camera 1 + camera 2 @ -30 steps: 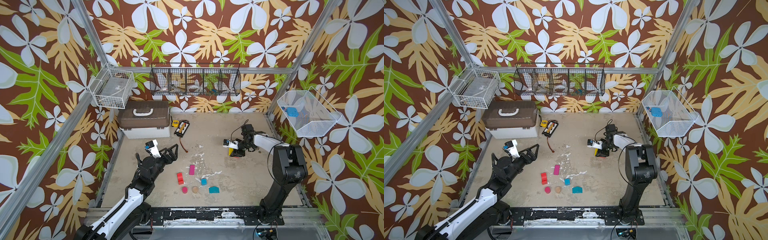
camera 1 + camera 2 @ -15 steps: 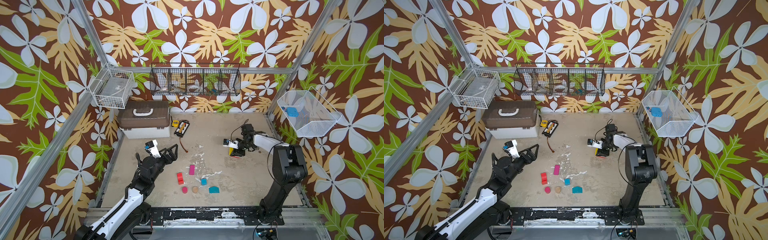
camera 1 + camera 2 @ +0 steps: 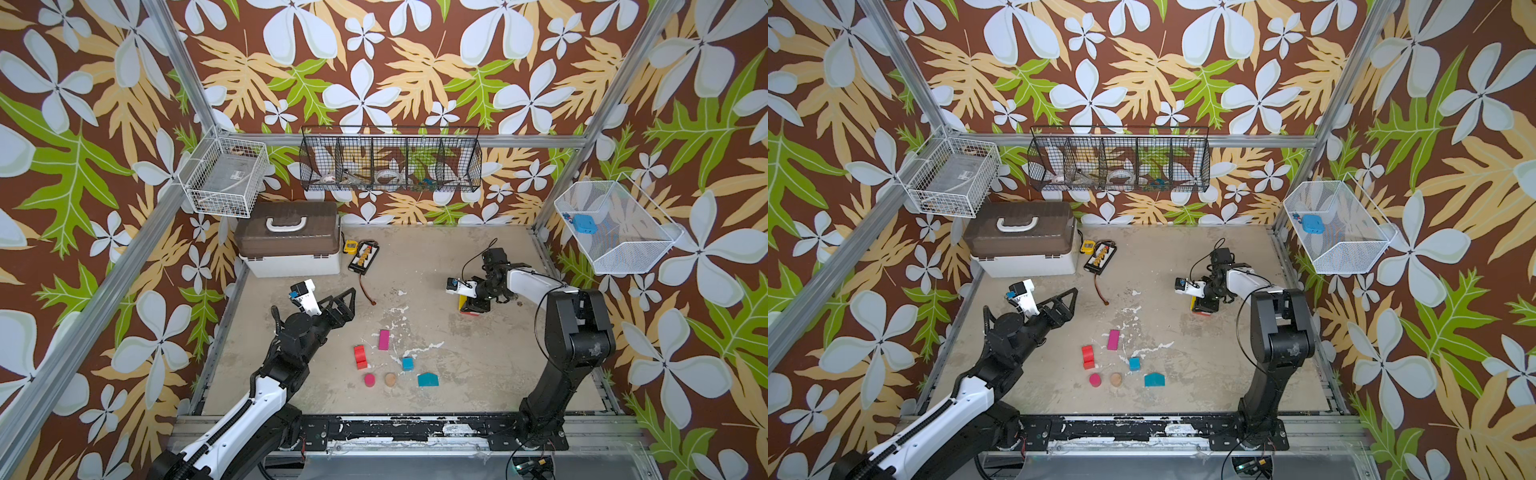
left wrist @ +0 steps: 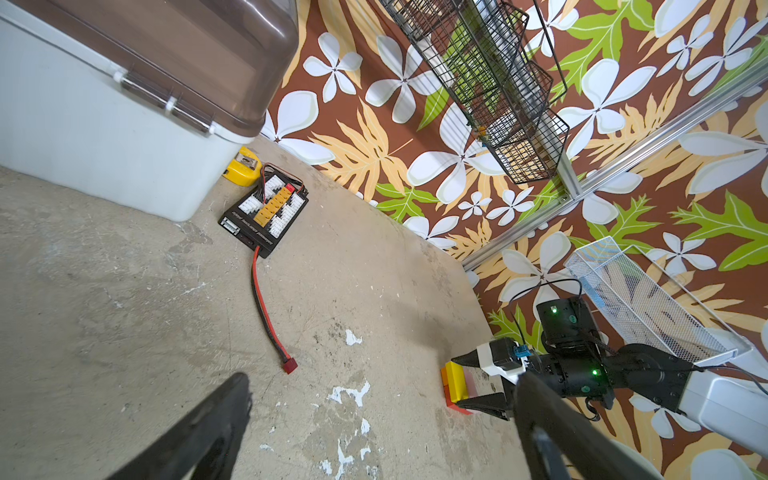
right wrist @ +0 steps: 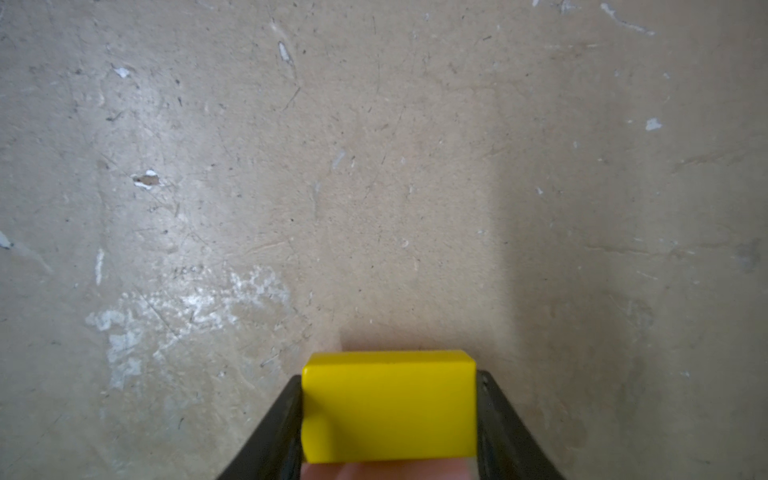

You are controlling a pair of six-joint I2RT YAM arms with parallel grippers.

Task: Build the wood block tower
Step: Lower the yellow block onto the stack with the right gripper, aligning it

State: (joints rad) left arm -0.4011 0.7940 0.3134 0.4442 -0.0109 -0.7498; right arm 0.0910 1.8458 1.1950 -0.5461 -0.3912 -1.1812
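Note:
The tower (image 3: 466, 306) is a low stack at the right middle of the floor, in both top views. Red and orange pieces lie below a yellow block (image 4: 458, 379), and a pale pink piece shows nearer the palm. My right gripper (image 5: 388, 376) points down over the tower, shut on the yellow block (image 5: 388, 409). Loose wood blocks lie at front centre: a magenta brick (image 3: 384, 339), a red piece (image 3: 360, 356), a blue cube (image 3: 407, 363), a magenta cylinder (image 3: 369, 380), a tan cylinder (image 3: 390, 379) and a teal house shape (image 3: 428, 379). My left gripper (image 3: 351, 305) hovers open and empty, left of them.
A brown-lidded white box (image 3: 291, 241) stands at the back left. Beside it are a yellow tape measure (image 3: 350, 247) and a black connector board (image 3: 363, 257) with a red cable. Wire baskets hang on the walls, and the right one (image 3: 615, 232) holds a blue case.

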